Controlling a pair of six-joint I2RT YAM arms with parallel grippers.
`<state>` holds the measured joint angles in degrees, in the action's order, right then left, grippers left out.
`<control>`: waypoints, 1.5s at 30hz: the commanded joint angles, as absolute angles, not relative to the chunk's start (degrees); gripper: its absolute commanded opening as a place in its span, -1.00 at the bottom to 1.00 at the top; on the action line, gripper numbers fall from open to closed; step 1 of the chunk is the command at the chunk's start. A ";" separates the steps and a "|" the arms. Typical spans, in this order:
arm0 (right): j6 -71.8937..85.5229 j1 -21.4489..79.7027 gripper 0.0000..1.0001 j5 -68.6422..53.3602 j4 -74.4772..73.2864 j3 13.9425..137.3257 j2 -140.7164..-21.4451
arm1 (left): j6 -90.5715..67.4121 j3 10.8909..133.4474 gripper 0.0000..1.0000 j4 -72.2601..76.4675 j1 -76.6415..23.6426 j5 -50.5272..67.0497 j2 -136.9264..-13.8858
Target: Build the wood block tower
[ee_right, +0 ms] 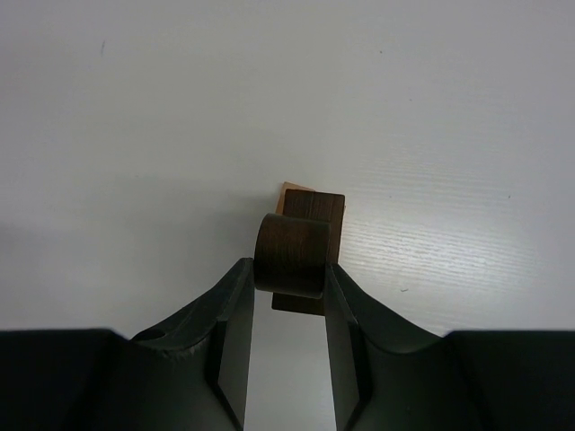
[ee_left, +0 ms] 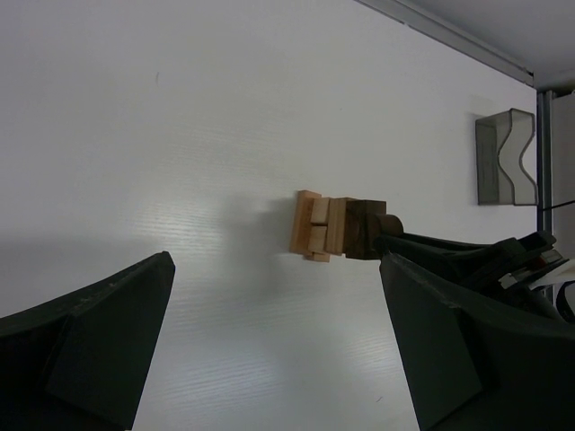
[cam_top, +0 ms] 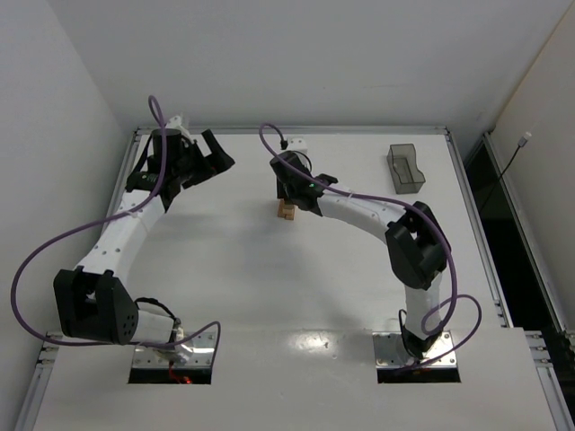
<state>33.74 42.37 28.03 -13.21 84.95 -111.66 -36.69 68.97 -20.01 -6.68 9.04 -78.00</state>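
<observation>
The wood block tower (cam_top: 287, 212) stands mid-table, with light tan blocks (ee_left: 322, 226) below and a dark brown block (ee_left: 363, 229) above. My right gripper (ee_right: 289, 269) is shut on a dark brown cylinder block (ee_right: 292, 254). It holds the cylinder right at the tower's top, over the dark block (ee_right: 316, 206). Whether the cylinder rests on that block I cannot tell. In the top view the right gripper (cam_top: 293, 191) covers the tower's upper part. My left gripper (cam_top: 216, 154) hangs open and empty at the back left, well apart from the tower, its fingers (ee_left: 90, 341) spread wide.
A dark translucent plastic tray (cam_top: 405, 168) sits at the back right, also in the left wrist view as the tray (ee_left: 506, 157). A small white part (cam_top: 295, 143) sits on my right wrist. Walls close the table at left and back.
</observation>
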 commanded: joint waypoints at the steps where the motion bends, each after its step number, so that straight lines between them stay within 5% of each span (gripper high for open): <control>1: 35.41 41.66 -1.00 28.56 -11.87 86.48 -111.88 | -37.35 68.82 0.97 -18.02 -5.98 10.11 -78.49; 13: 35.42 41.13 -1.00 28.04 -12.39 85.87 -111.88 | -37.97 68.29 0.97 -17.49 -5.45 11.25 -79.01; 26: 35.42 41.13 -0.65 26.98 -12.39 86.40 -112.41 | -38.50 68.29 0.97 -17.49 -4.92 11.78 -79.54; 36: 34.89 41.13 -0.04 26.98 -12.39 86.92 -112.94 | -39.02 67.76 0.97 -16.96 -4.92 12.83 -79.54; 45: 32.27 41.13 0.22 26.37 -10.12 86.31 -111.28 | -39.02 67.76 0.97 -16.96 -4.92 12.83 -79.54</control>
<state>34.09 41.32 26.57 -13.54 84.97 -112.62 -38.22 68.01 -18.76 -5.72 12.25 -79.79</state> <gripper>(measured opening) 0.596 0.983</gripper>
